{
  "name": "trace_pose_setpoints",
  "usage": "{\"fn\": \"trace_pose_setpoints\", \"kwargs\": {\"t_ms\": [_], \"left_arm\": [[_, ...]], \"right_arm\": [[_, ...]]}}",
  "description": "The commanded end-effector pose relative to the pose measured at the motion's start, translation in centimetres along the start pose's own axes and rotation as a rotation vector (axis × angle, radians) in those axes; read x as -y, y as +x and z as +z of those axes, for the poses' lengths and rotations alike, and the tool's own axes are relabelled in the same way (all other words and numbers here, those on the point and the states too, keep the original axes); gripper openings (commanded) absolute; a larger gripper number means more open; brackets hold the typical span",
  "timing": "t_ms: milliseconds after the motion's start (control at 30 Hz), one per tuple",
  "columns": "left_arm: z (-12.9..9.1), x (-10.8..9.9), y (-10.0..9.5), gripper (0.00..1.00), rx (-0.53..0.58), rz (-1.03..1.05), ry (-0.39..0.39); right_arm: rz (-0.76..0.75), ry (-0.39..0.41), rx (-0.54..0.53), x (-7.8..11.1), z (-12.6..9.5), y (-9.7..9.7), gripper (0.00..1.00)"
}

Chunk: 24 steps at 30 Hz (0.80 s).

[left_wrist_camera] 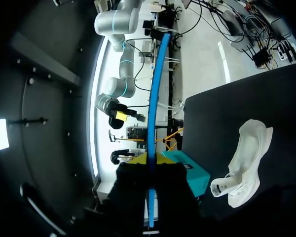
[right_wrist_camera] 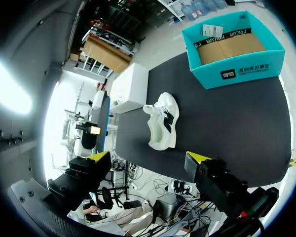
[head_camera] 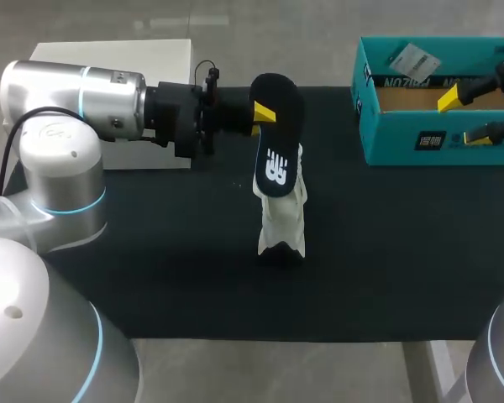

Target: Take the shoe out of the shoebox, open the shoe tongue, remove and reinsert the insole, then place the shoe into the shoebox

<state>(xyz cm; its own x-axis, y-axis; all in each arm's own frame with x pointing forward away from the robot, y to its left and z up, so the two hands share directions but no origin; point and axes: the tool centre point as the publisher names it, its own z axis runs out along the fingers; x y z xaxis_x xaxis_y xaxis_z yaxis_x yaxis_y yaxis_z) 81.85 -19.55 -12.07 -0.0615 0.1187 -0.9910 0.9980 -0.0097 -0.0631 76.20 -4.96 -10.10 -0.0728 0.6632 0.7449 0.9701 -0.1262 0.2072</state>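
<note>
My left gripper (head_camera: 263,113) is shut on the black insole (head_camera: 277,143), holding it up above the mat with its white logo facing the camera. In the left wrist view the insole (left_wrist_camera: 155,113) shows edge-on as a blue strip between the fingers of that gripper (left_wrist_camera: 152,165). The white shoe (head_camera: 283,220) lies on the black mat (head_camera: 176,269) just below the insole; the same shoe (left_wrist_camera: 246,163) (right_wrist_camera: 163,121) appears in both wrist views. My right gripper (head_camera: 464,117) (right_wrist_camera: 148,158) stands open and empty over the teal shoebox (head_camera: 403,147) (right_wrist_camera: 234,74).
A white box (head_camera: 122,59) (right_wrist_camera: 130,89) stands at the mat's back left, behind my left arm. The shoebox holds a paper tag (head_camera: 414,59) against its teal back wall.
</note>
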Motion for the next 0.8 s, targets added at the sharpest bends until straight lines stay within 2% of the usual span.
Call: {"fn": "trace_pose_setpoints", "kwargs": {"t_ms": [33, 133, 333, 400, 600, 733, 800], "left_arm": [[-0.1, 0.2, 0.0, 0.0, -0.001, 0.001, -0.002], [-0.1, 0.2, 0.0, 0.0, 0.001, 0.001, -0.005], [-0.3, 0.5, 0.2, 0.0, 0.002, -0.003, -0.011], [-0.3, 0.6, 0.2, 0.0, 0.002, -0.005, -0.012], [-0.5, 0.7, 0.3, 0.0, 0.001, -0.007, -0.013], [-0.5, 0.6, 0.3, 0.0, 0.001, -0.006, -0.014], [-0.5, 0.6, 0.2, 0.0, 0.0, -0.006, -0.015]], "right_arm": [[0.004, 0.013, 0.004, 0.2, -0.2, -0.1, 1.0], [0.008, 0.013, 0.008, 0.4, -0.3, -0.3, 1.0], [0.024, -0.083, 0.014, -0.2, -0.7, -0.7, 1.0], [0.03, -0.087, 0.023, -0.5, -0.5, -0.9, 1.0], [0.055, -0.044, 0.031, -0.3, 0.0, -1.4, 1.0], [0.075, 0.038, 0.03, 0.5, 0.4, -1.9, 1.0], [0.089, 0.045, 0.052, 0.7, 0.5, -2.0, 1.0]]}}
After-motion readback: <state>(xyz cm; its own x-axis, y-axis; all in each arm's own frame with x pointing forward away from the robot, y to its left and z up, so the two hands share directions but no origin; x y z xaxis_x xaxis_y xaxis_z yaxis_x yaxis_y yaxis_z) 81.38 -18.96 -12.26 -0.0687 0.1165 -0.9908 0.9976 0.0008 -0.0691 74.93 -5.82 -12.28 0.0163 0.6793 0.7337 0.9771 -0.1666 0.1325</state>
